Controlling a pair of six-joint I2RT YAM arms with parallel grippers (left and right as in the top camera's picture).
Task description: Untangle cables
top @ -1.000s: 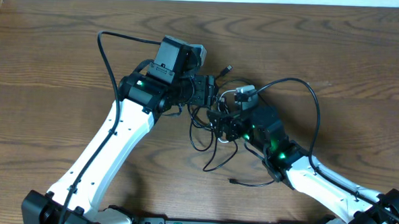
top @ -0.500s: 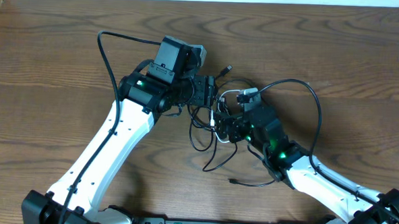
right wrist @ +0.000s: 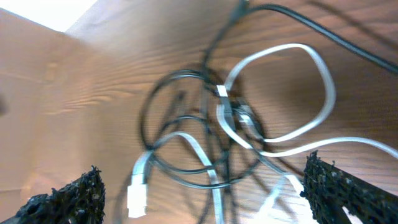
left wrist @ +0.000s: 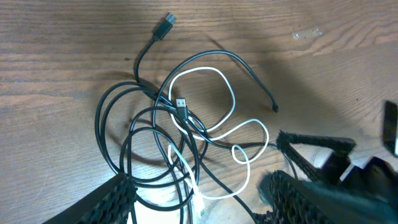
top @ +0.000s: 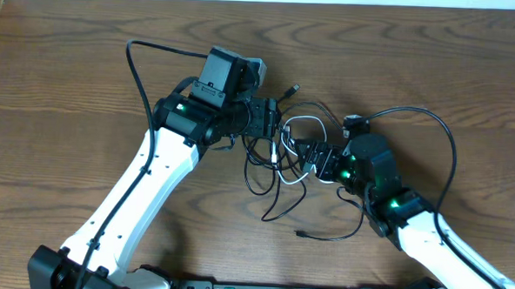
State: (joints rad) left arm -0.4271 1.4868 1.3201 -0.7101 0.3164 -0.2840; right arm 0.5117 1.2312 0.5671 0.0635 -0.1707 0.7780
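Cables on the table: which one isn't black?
The thin white cable, looping through the middle of the tangle; the other thin cords around it are all black.

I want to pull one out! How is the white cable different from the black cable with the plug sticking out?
The white cable is bright; the black cable is dark. The white cable curls in loops inside the pile; the black cable's plug end pokes out of it. Both are thin, lie on the wooden table and cross in the tangle.
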